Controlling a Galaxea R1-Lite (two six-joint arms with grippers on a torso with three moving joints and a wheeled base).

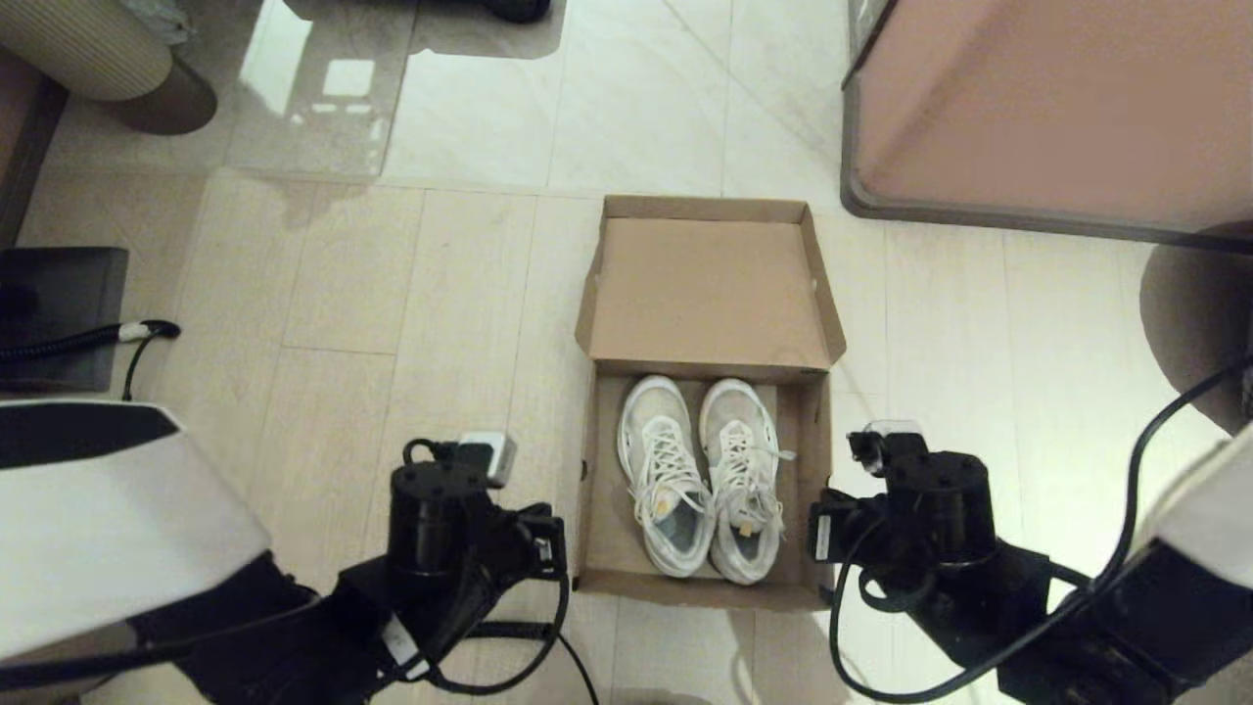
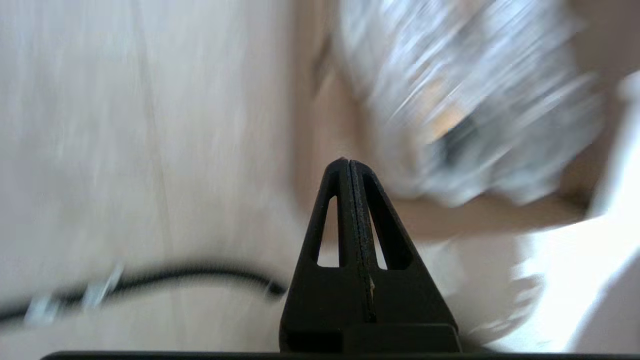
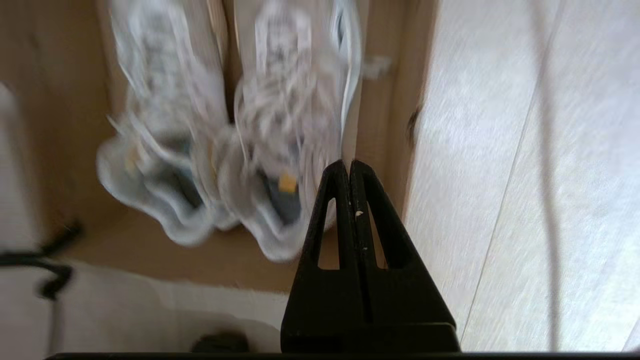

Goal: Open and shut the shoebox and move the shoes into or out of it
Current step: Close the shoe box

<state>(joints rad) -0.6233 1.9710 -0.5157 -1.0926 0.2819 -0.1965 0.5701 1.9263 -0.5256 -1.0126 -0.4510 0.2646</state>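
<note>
The brown cardboard shoebox stands open on the floor in the middle of the head view, its lid folded back on the far side. The pair of white lace-up shoes lies side by side inside it, toes towards the lid. My left gripper is shut and empty, hovering just outside the box's left wall, with the shoes beyond it. My right gripper is also shut and empty, above the box's right wall, beside the heel of the nearer shoe.
A large pink-brown piece of furniture fills the far right. A round brown object sits at the right edge. A black device with a cable lies at the left, and a ribbed beige object at the far left.
</note>
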